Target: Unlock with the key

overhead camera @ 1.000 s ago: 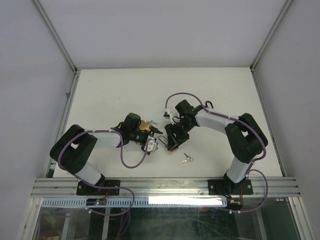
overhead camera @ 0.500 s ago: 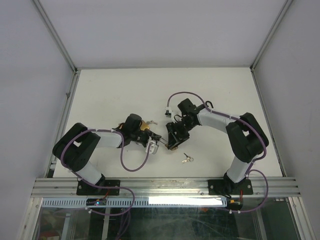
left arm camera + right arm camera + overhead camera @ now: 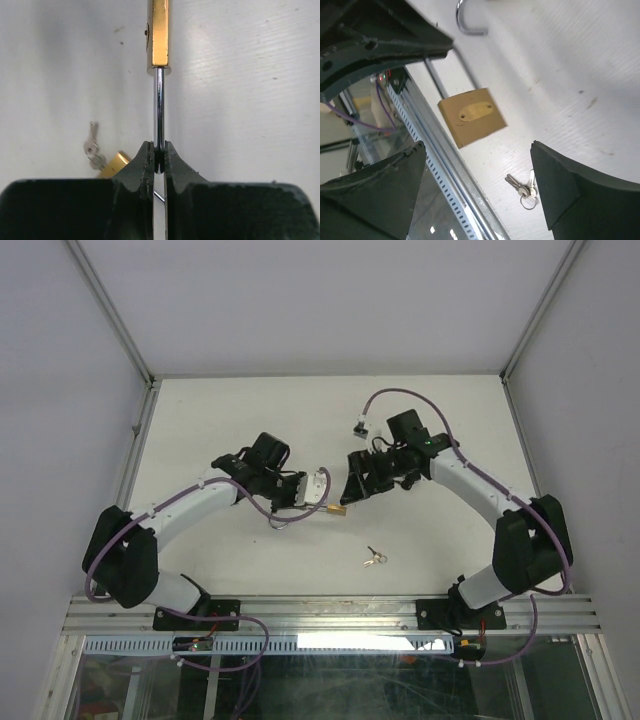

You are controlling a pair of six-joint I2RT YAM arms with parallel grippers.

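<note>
Now carries the left gripper [image 3: 159, 152] and right gripper [image 3: 477, 150] farther up the white table [image 3: 220, 410] than a second ago. Pinches the shackle [image 3: 159, 110] of the brass padlock [image 3: 159, 35] tight in the left, body jutting between the two. Holds the right spread wide, empty. Leaves the keys [image 3: 376, 559] flat on the table, nearer the bases.

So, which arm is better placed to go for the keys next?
Right. Its gripper is open and empty beside the padlock, and the keys lie nearer its base. The left gripper is shut on the shackle, holding the padlock up.
</note>
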